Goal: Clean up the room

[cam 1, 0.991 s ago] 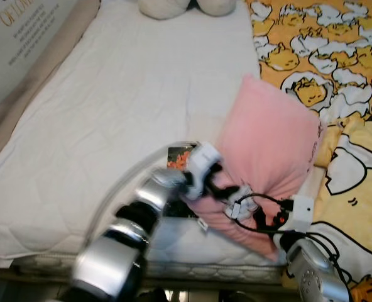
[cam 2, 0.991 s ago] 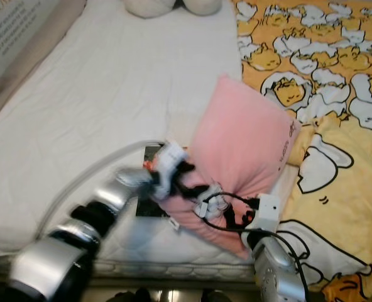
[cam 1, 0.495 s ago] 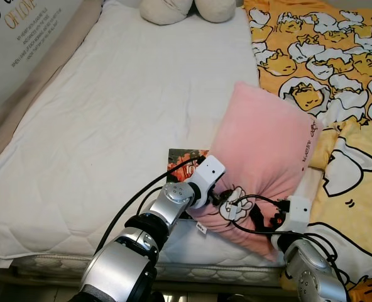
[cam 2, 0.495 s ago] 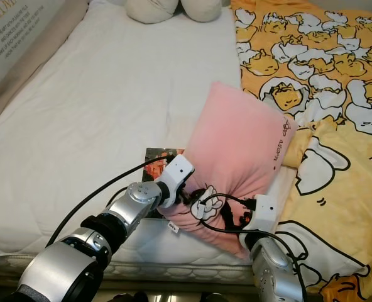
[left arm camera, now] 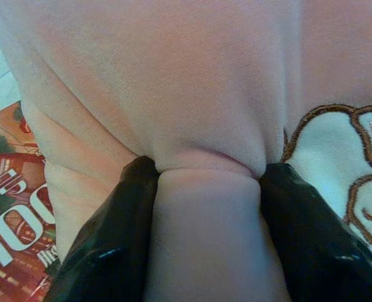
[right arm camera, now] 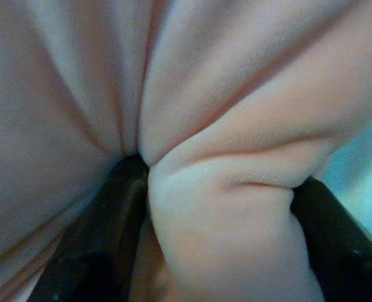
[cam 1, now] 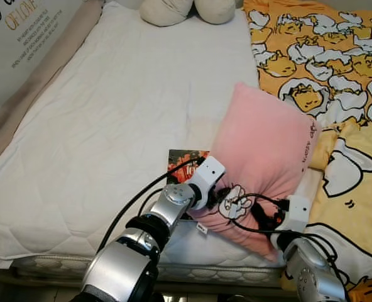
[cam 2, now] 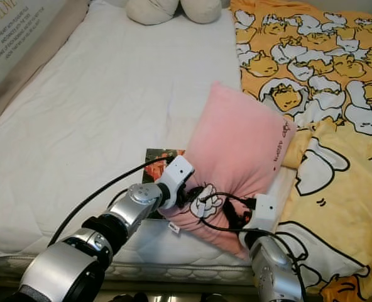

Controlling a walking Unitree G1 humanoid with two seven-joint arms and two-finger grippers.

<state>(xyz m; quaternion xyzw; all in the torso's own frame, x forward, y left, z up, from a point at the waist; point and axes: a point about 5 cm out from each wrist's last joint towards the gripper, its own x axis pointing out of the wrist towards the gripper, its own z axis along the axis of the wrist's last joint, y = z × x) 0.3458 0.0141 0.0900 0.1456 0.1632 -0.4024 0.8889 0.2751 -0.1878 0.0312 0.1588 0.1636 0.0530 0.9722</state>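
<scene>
pink pillow with white embroidered motif, white mattress, yellow cartoon-print blanket, red magazine

White mattress carries pink pillow, magazine, yellow blanket, two cushions at head.

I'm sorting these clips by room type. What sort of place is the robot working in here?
Most likely a bedroom. A bed with a white quilted mattress pad takes up most of the head view, a yellow cartoon-print blanket lies along one side, and both grippers pinch a pink pillow at its near edge.
</scene>
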